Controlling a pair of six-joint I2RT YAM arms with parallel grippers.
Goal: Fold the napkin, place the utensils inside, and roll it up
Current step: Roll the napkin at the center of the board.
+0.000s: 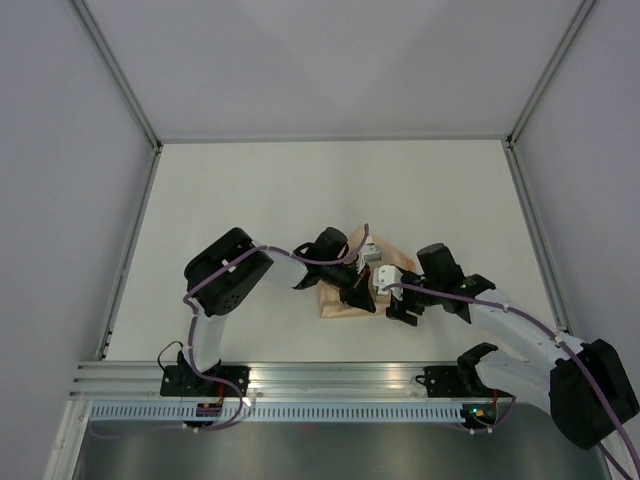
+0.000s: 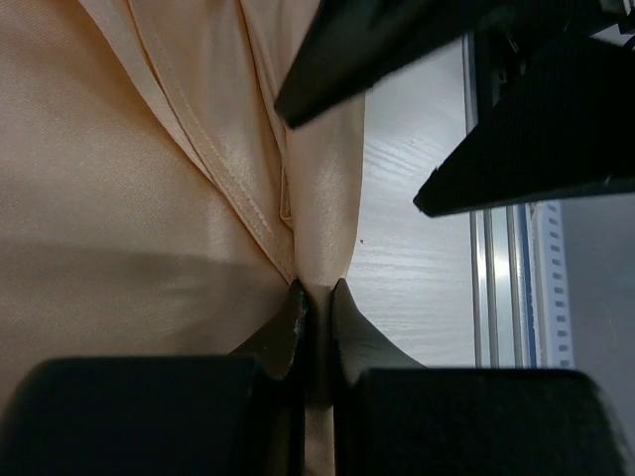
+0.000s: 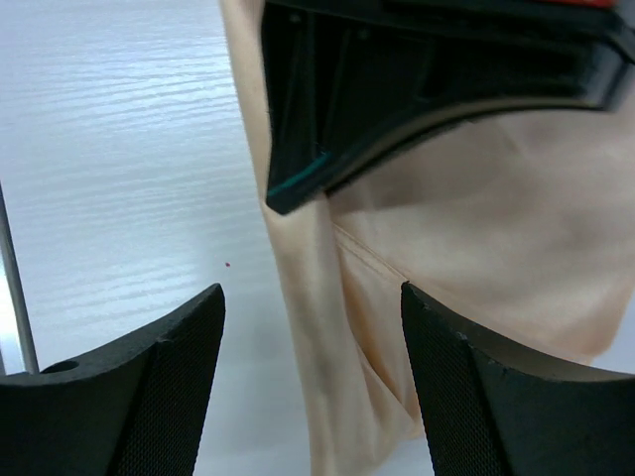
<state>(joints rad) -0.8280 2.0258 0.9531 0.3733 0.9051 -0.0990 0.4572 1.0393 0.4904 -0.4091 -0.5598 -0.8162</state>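
Note:
The peach-orange napkin (image 1: 335,300) lies bunched in folds at the table's middle, partly under both grippers. My left gripper (image 1: 362,297) is shut on a fold of the napkin (image 2: 149,198); in the left wrist view the cloth runs between its closed fingertips (image 2: 296,302). My right gripper (image 1: 398,305) is open just right of it. In the right wrist view its fingers (image 3: 169,387) straddle the napkin's hemmed edge (image 3: 496,228) without touching it. The left gripper's black body (image 3: 397,79) hangs over the cloth. The utensil is not in view.
The white table (image 1: 250,200) is bordered by grey enclosure walls. An aluminium rail (image 1: 330,378) runs along the near edge and also shows in the left wrist view (image 2: 496,288). The two grippers are close together over the cloth.

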